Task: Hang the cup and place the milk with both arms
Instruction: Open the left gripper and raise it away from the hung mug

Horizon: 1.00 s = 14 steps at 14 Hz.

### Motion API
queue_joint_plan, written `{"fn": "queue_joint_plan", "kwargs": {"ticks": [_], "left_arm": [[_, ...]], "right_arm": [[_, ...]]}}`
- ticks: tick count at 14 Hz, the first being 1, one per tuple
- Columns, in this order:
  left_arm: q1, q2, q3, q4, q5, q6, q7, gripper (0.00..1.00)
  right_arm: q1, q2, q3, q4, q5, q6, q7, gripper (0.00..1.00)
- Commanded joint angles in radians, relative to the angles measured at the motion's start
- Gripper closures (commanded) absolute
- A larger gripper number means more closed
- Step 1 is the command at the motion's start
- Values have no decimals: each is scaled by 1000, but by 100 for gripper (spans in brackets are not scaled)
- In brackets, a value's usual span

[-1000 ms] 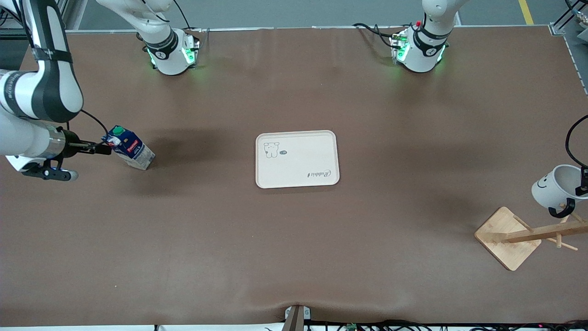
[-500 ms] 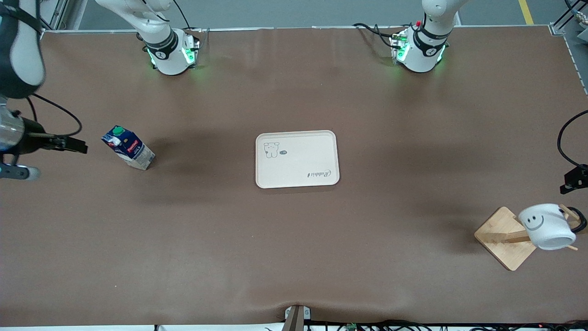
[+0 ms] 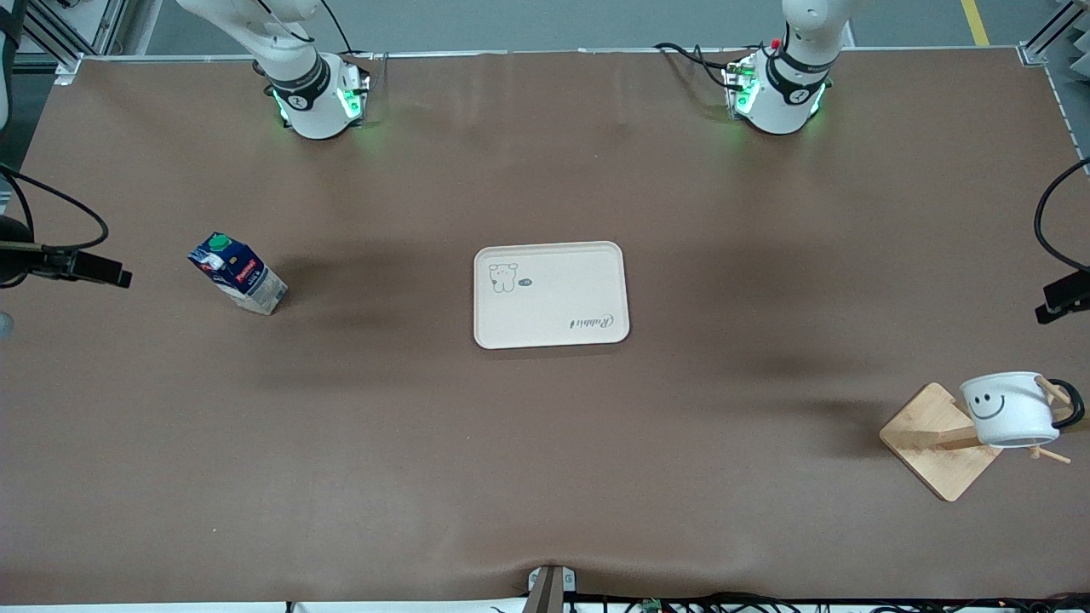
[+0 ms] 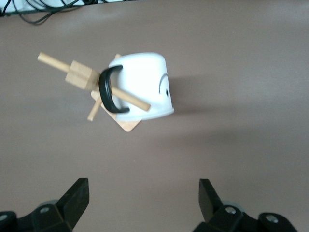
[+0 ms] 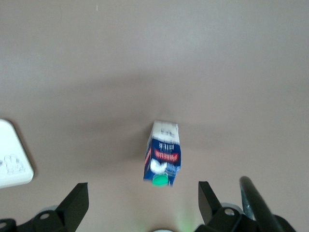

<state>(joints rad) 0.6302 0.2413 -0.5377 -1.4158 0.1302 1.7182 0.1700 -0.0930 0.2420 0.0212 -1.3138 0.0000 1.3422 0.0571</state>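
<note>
We saw both claws, left gripper [image 4: 143, 205] and right gripper [image 5: 143, 205], spread empty; the light, stiff milk [image 3: 238, 274] wanted a side-wall pinch; the cup [image 3: 1010, 409] hung on the rack [image 3: 942, 440]

- The tray [image 3: 551, 295] lies flat at the middle of the table [image 3: 545, 477].
- The milk [image 3: 238, 274] stands on the table toward the right arm's end, level with the tray and well apart from it.
- The rack [image 3: 941, 438] stands near the table corner at the left arm's end, closest to the front camera.
- The cup [image 3: 1010, 409] hangs by its handle on a peg of the rack, above the rack's base.
- The right gripper [image 3: 94, 269] is over the table edge at the right arm's end, near the milk, fingers [image 5: 72, 208] spread.
- The left gripper [image 3: 1060, 298] is over the table edge at the left arm's end, above the cup, fingers [image 4: 75, 198] spread.
</note>
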Motion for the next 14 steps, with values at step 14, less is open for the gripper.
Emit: {"fn": "queue_joint_plan", "kwargs": {"ticks": [14], "left_arm": [[-46, -217, -123, -12, -27, -206, -254, 0]], "right_arm": [[36, -324, 3, -192, 25, 102, -104, 0]]}}
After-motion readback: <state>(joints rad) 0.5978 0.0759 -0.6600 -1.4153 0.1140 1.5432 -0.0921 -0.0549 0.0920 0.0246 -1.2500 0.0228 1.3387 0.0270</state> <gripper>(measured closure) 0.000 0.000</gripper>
